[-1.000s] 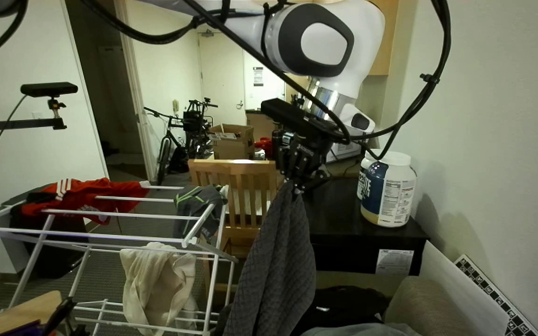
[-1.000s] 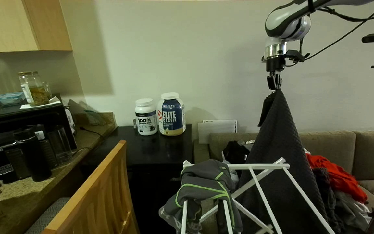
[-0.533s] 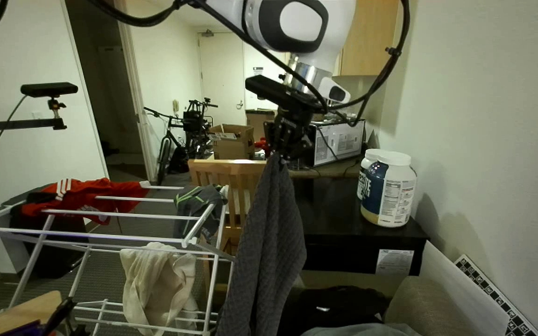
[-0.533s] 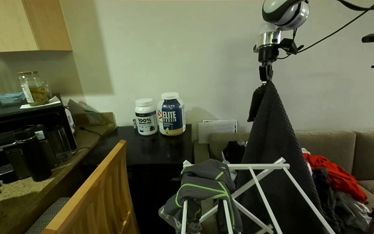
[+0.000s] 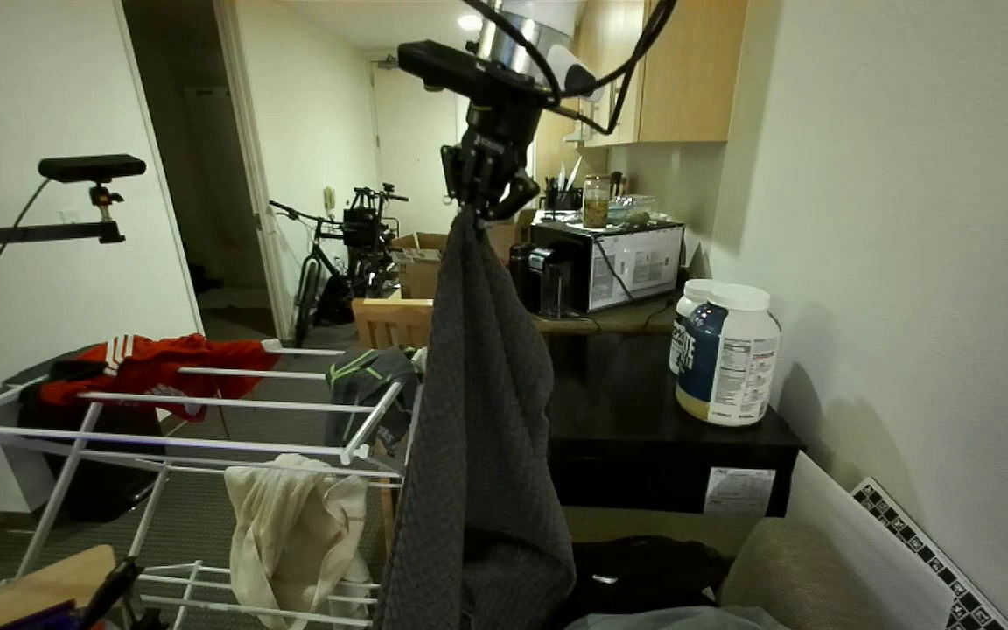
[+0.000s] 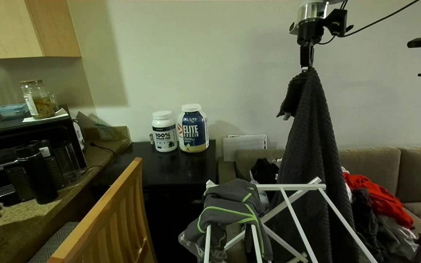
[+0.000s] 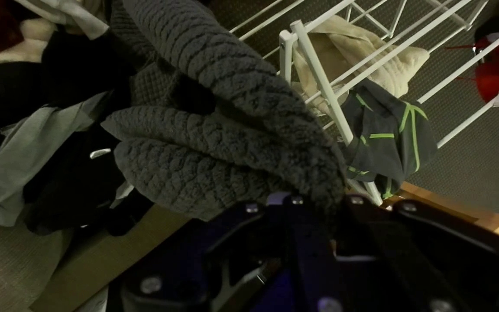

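Though a white metal drying rack (image 6: 269, 187) stood just beside it, a charcoal-grey, bubble-textured plush cloth (image 5: 486, 394) hung from a black two-fingered robot gripper (image 5: 475, 212), which pinched its gathered end well above the rack. Grasp and lift looked done; setting the cloth down and letting it go appeared to remain, as none of it was seen draped over the rack. Already on the rack were a dark grey fabric garment with lime-green lines (image 6: 228, 204), a red fabric garment with white stripes (image 5: 193, 354) and a crumpled cream cloth (image 5: 294, 525); in an exterior view, a heap of mixed-colour clothes (image 6: 382, 199) lay beyond it on a beige upholstered sofa (image 6: 418, 164). The charcoal cloth fell past the rack's end in a long, narrow cone, creased into deep lengthwise folds, a short flap jutting out near the top. Its lower edge ran out of frame, and whether it touched the rack could not be told.
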Robot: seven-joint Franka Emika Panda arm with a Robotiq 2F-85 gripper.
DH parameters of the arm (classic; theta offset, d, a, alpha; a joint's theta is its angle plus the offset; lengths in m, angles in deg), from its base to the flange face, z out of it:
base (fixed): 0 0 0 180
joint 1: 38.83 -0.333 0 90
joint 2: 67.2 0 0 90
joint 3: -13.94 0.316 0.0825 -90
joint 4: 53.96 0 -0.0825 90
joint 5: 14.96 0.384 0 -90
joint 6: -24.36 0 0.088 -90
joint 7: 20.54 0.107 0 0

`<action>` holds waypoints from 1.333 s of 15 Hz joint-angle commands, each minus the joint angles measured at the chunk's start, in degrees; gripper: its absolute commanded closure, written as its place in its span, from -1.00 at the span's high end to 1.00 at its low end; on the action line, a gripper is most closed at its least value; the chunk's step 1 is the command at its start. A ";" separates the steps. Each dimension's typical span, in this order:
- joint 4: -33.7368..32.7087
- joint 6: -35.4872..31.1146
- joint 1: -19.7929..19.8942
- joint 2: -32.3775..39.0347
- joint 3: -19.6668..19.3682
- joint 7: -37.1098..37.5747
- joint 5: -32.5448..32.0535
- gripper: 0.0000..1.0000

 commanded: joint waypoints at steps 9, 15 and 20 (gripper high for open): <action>-1.59 8.31 -4.32 -7.93 0.07 -1.52 7.71 -0.95; -1.14 13.37 -8.59 -13.18 1.23 -2.99 10.35 -0.95; -0.41 20.80 -10.95 -18.12 0.85 -8.01 10.71 -0.95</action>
